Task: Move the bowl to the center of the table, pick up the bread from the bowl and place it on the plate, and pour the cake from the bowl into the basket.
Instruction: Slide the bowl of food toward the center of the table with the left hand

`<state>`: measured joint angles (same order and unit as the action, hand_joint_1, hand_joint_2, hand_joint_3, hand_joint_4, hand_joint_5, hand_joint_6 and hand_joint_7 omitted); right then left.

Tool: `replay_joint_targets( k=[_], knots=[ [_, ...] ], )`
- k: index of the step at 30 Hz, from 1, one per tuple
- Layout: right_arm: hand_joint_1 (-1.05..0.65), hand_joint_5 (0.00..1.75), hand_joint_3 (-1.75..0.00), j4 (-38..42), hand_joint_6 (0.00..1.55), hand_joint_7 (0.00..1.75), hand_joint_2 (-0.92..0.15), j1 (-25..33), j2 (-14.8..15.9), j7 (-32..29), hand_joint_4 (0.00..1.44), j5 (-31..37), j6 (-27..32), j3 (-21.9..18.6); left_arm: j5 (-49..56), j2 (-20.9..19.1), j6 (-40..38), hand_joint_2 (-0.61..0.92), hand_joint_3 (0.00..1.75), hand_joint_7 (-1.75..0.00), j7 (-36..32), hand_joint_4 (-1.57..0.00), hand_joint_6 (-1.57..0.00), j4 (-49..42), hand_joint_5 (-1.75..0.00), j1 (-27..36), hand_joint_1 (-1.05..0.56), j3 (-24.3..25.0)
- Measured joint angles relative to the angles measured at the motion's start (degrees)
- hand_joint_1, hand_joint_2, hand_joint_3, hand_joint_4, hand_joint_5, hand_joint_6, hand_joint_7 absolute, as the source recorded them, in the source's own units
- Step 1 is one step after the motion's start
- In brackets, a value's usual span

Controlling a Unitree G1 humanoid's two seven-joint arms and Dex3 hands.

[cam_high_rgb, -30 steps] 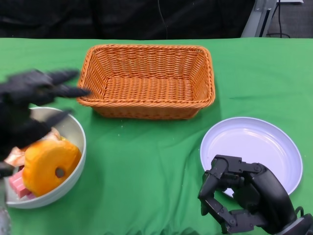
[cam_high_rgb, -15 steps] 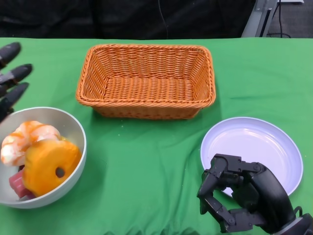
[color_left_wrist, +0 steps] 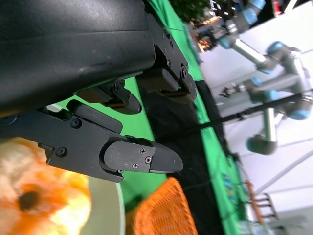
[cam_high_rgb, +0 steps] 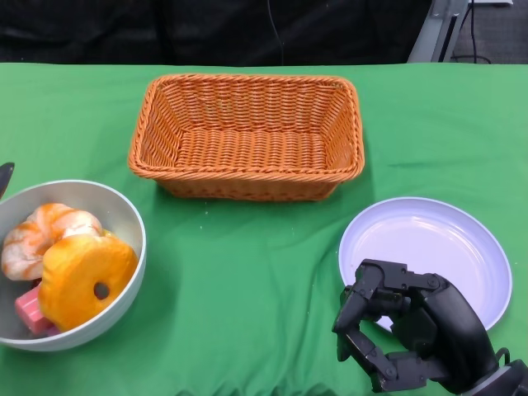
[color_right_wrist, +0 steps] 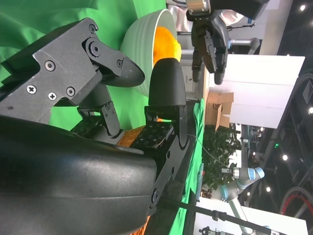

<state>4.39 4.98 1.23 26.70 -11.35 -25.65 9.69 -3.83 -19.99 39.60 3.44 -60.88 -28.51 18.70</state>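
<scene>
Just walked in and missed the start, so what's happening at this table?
A humanoid robot faces a green table, holding nothing. The bowl sits at the table's left edge with the bread and other food inside. The left hand hovers open beside it; the right hand rests curled and empty by the plate. The basket holds nothing.

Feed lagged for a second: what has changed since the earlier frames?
The left hand has pulled back off the bowl toward the table's left edge; only a fingertip shows in the head view. It took nothing. The bread, basket, plate and right hand stayed as they were.
</scene>
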Motion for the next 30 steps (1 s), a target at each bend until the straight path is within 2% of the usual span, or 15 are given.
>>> replay_joint_targets(
  k=[7,15,24,30],
  knots=[
    [-0.04,1.55,-1.09,0.11,0.79,1.18,-0.46,-0.01,-0.32,0.03,0.82,-0.04,-0.01,-0.01,2.29,-1.1,0.02,0.92,0.39,0.0,-2.57,-0.52,-0.46,-2.89,0.0,0.01,-0.58,-1.21],
    [-0.04,1.56,-1.08,0.16,0.79,1.2,-0.47,-0.01,-0.41,-0.23,0.82,0.09,-0.15,0.0,4.97,-2.96,0.91,0.92,0.38,-0.01,-4.42,-0.55,-0.47,-4.69,-0.02,0.64,-0.58,-3.12],
    [-0.05,1.56,-1.13,0.08,0.79,1.21,-0.45,-0.01,-0.5,-0.33,0.83,0.09,-0.12,0.04,7.96,-4.37,0.47,0.92,0.34,-0.03,-5.3,-0.66,-0.56,-5.44,-0.05,2.62,-0.58,-6.31],
    [-0.07,1.55,-1.07,0.09,0.78,1.19,-0.48,-0.01,-0.4,-0.26,0.82,0.09,-0.19,0.02,9.24,-5.51,-0.24,0.92,0.35,-0.03,-5.33,-0.66,-0.57,-5.37,-0.04,2.64,-0.59,-8.63]
  ],
)
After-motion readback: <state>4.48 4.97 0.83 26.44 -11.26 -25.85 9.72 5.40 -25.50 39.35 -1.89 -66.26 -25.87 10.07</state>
